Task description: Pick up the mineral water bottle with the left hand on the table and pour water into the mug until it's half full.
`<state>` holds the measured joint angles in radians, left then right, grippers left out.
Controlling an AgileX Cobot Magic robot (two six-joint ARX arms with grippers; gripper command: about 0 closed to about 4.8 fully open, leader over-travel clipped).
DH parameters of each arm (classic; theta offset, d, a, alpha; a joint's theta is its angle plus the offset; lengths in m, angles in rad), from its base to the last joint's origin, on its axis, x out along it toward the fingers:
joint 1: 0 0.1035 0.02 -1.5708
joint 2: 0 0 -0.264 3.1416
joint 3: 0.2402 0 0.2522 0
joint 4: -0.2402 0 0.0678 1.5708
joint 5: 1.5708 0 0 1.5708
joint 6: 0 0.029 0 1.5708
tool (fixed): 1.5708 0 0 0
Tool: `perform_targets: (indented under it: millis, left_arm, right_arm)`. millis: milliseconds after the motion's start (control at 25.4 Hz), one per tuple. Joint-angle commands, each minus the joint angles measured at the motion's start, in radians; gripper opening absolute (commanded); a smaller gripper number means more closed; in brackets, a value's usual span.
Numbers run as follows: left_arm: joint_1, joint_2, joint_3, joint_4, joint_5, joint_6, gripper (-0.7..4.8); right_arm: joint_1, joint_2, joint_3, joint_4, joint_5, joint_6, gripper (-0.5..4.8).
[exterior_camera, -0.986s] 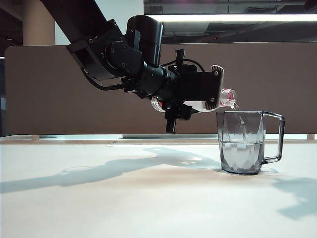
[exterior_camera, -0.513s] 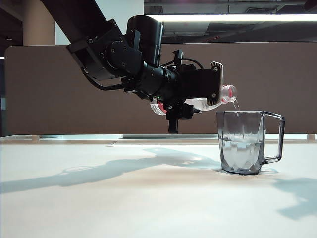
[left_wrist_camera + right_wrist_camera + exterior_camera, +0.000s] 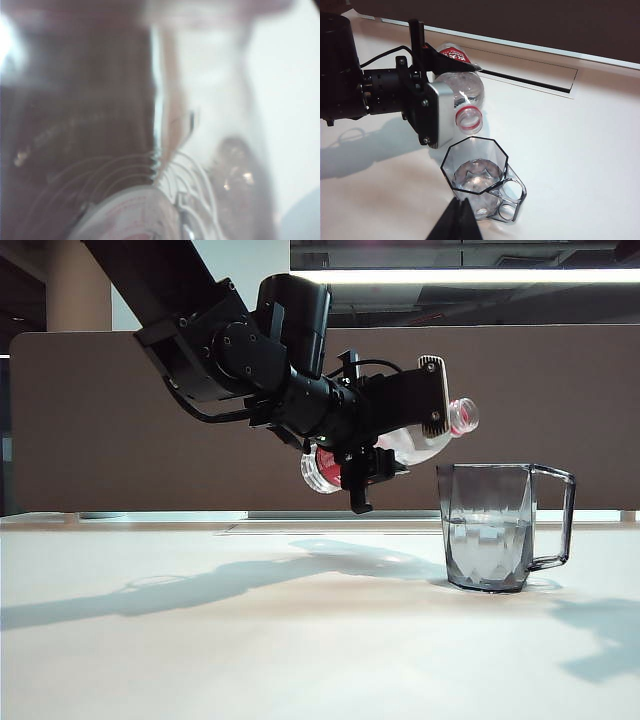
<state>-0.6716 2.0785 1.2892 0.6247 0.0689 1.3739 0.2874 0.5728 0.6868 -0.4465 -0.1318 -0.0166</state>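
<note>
My left gripper [image 3: 428, 432] is shut on the mineral water bottle [image 3: 412, 446] and holds it in the air, left of the mug [image 3: 489, 527]. The bottle lies tilted, its open red-ringed mouth [image 3: 463, 417] raised above and just left of the mug's rim. No water runs from it. The grey-tinted faceted mug stands on the white table [image 3: 250, 640] with water to about half its height. The right wrist view shows the bottle [image 3: 466, 89] in the left gripper [image 3: 451, 88] just behind the mug [image 3: 477, 181]. The left wrist view is filled by the blurred bottle [image 3: 200, 150]. My right gripper [image 3: 457, 204] is shut and empty, well away from the mug.
A brown partition [image 3: 100, 420] runs along the far edge of the table. A long recessed slot [image 3: 530, 80] lies in the tabletop behind the bottle. The left arm casts a shadow [image 3: 230, 580] across the table left of the mug.
The left wrist has rolled back, lifting the bottle's mouth and dropping its base. The stream of water into the mug has stopped. The mug has not moved.
</note>
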Motion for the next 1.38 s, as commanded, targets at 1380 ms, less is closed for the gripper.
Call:
perform_targets:
  millis: [1380]
  left_arm:
    - [0.212, -0.510, -0.454, 0.192, 0.005, -1.098, 2.14]
  right_arm:
    - [0.000, -0.003, 0.006, 0.016, -0.002, -0.003, -0.08]
